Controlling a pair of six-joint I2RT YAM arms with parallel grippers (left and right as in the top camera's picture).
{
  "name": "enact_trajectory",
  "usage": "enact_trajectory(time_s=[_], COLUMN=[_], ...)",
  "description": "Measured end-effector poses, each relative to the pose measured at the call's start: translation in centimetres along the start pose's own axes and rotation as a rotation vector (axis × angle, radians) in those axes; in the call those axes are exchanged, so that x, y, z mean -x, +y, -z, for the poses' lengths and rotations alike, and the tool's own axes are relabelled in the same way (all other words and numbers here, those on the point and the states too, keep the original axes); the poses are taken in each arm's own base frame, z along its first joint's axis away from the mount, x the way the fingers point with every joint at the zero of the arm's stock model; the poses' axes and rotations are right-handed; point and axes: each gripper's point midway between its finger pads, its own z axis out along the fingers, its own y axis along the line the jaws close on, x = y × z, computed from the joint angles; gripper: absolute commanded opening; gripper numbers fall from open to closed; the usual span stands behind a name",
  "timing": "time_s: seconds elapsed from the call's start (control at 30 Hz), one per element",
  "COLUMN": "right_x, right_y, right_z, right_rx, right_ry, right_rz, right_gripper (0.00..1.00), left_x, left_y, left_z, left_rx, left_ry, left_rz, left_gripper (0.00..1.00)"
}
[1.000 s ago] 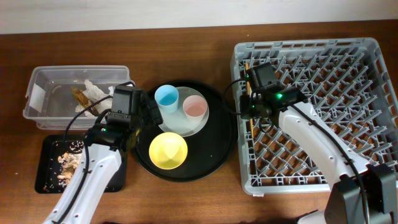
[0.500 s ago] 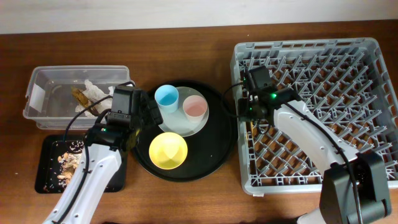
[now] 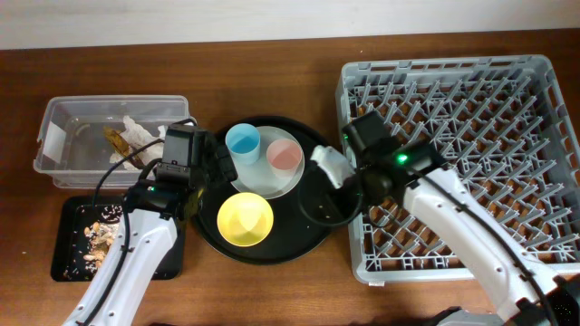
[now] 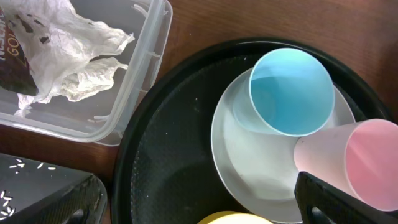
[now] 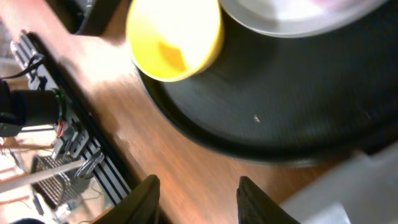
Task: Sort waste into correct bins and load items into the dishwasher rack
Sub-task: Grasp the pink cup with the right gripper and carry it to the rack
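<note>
The light-blue cup [image 3: 243, 140] and the pink-inside cup [image 3: 284, 156] stand on the pale plate [image 3: 272, 187]. The yellow bowl [image 3: 245, 219] sits in front of them. The left wrist view shows the blue cup [image 4: 291, 90], pink cup [image 4: 373, 162] and plate [image 4: 255, 162]. My left gripper [image 3: 216, 163] hovers just left of the blue cup, open and empty. My right gripper [image 3: 328, 168] [image 5: 198, 186] is open and empty over the round tray's right side, beside the grey dishwasher rack [image 3: 507, 109]. The napkin [image 3: 136, 131] and wrapper [image 3: 116, 140] lie in the clear tub [image 3: 54, 167]. The chopsticks are hidden.
The dishes rest on a big round black tray [image 3: 308, 231]. The flat black tray [image 3: 68, 217] at the front left holds food scraps [image 3: 95, 235]. The right arm lies across the rack's left part. The yellow bowl [image 5: 174, 37] shows in the right wrist view.
My right gripper has swung left off the rack's left edge to over the round black tray. The left arm has not moved.
</note>
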Motion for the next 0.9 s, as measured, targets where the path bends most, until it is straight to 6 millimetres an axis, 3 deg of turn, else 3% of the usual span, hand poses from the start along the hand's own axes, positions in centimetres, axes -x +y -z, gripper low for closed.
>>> enact_trajectory(time_s=[0.03, 0.1, 0.13, 0.2, 0.23, 0.27, 0.33, 0.5, 0.57, 0.63, 0.7, 0.83, 0.9], right_x=[1.0, 3.2, 4.9, 6.2, 8.2, 9.5, 10.7, 13.3, 13.8, 14.0, 13.9, 12.9, 12.8], right_y=[0.9, 1.8, 1.5, -1.2, -1.9, -2.2, -2.7, -5.7, -5.9, -4.4, -4.2, -5.7, -5.8], right_z=[-0.7, -1.2, -1.0, -0.6, 0.0, 0.4, 0.1, -4.6, -6.0, -7.0, -7.4, -9.6, -9.8], right_rx=[0.015, 0.022, -0.007, -0.153, -0.196, -0.213, -0.23, -0.241, -0.241, -0.228, -0.244, -0.264, -0.265], right_ry=[-0.034, -0.116, -0.182, -0.236, -0.32, -0.373, -0.409, -0.429, -0.428, -0.426, -0.419, -0.361, -0.357], right_rz=[0.065, 0.133, 0.134, 0.017, 0.006, 0.015, 0.032, 0.042, 0.064, 0.115, 0.125, 0.101, 0.099], right_gripper=[0.53, 0.52, 0.52, 0.52, 0.51, 0.46, 0.44, 0.41, 0.41, 0.41, 0.41, 0.4, 0.34], left_x=[0.0, 0.0, 0.0, 0.0, 0.0, 0.0, 0.0, 0.0, 0.0, 0.0, 0.0, 0.0, 0.0], left_y=[0.0, 0.0, 0.0, 0.0, 0.0, 0.0, 0.0, 0.0, 0.0, 0.0, 0.0, 0.0, 0.0], left_z=[0.0, 0.0, 0.0, 0.0, 0.0, 0.0, 0.0, 0.0, 0.0, 0.0, 0.0, 0.0, 0.0], left_rx=[0.0, 0.0, 0.0, 0.0, 0.0, 0.0, 0.0, 0.0, 0.0, 0.0, 0.0, 0.0, 0.0], left_ry=[-0.001, 0.0, 0.001, 0.0, 0.0, 0.001, 0.0, 0.0, 0.001, 0.0, 0.0, 0.0, 0.0], left_rz=[0.0, 0.0, 0.0, 0.0, 0.0, 0.0, 0.0, 0.0, 0.0, 0.0, 0.0, 0.0, 0.0], left_gripper=[0.99, 0.99, 0.99, 0.99, 0.99, 0.99, 0.99, 0.99, 0.99, 0.99, 0.99, 0.99, 0.99])
